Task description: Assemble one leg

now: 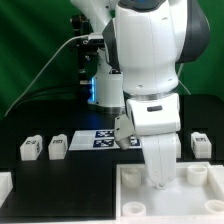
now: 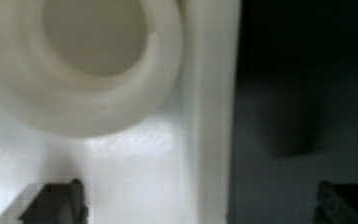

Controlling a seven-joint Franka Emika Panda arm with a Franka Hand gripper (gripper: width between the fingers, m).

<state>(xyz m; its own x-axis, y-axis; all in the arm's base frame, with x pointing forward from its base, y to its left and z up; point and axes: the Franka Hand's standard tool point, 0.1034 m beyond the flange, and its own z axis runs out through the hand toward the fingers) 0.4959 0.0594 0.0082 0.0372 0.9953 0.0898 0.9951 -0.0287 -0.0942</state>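
Note:
Four small white legs with tags stand on the black table in the exterior view: two on the exterior view's left [image 1: 30, 148] [image 1: 58, 146] and two on the right [image 1: 201, 143]. My gripper [image 1: 160, 182] points straight down, low over the large white tray-like part [image 1: 135, 181] at the front. In the wrist view my gripper [image 2: 197, 203] is open. Its dark fingertips [image 2: 51, 202] stand wide apart with nothing between them, right above the tray's white rim [image 2: 167, 150] and beside a round corner hole [image 2: 96, 45]. No leg is in the wrist view.
The marker board [image 1: 103, 138] lies behind the gripper, partly hidden by the arm. A white part's corner [image 1: 5, 185] shows at the exterior view's lower left. A raised round corner socket [image 1: 194, 173] of the tray stands just right of the gripper.

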